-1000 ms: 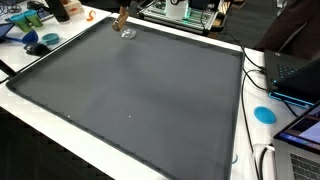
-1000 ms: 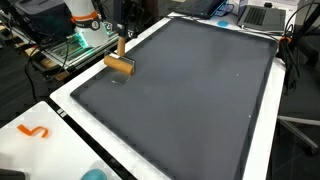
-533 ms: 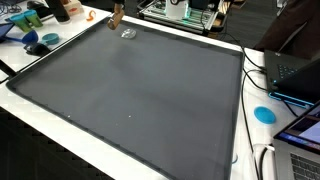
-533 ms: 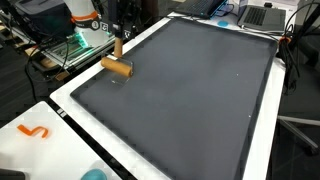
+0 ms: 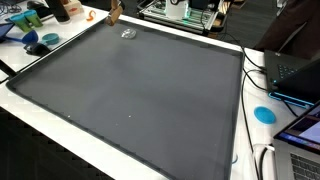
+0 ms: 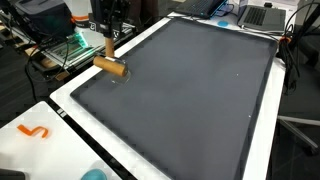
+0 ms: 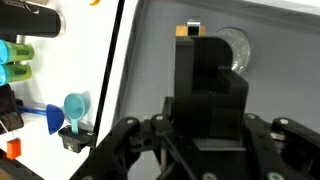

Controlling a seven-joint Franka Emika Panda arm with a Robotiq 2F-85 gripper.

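My gripper [image 6: 108,32] is shut on the handle of a wooden mallet [image 6: 110,66], which hangs head down just above the near corner of a large dark grey mat [image 6: 190,90]. In the wrist view the gripper [image 7: 210,80] and the dark shape it holds fill the centre, with a tan tip of the mallet [image 7: 187,30] showing at the top. A small clear round thing [image 7: 236,46] lies on the mat just beside the mallet, and it also shows in an exterior view as the clear round thing [image 5: 128,33]. There the mallet [image 5: 114,14] is at the mat's far corner.
The mat lies on a white table [image 6: 45,150]. An orange S-shaped piece [image 6: 33,131] is on a separate white table. A blue disc [image 5: 264,114], laptops [image 5: 296,70] and cables flank one side. Blue toys [image 5: 40,44] and a blue scoop [image 7: 72,108] lie past the corner.
The gripper has carried the mallet a little away from the clear round thing, toward the mat's corner edge. Nothing else has moved.
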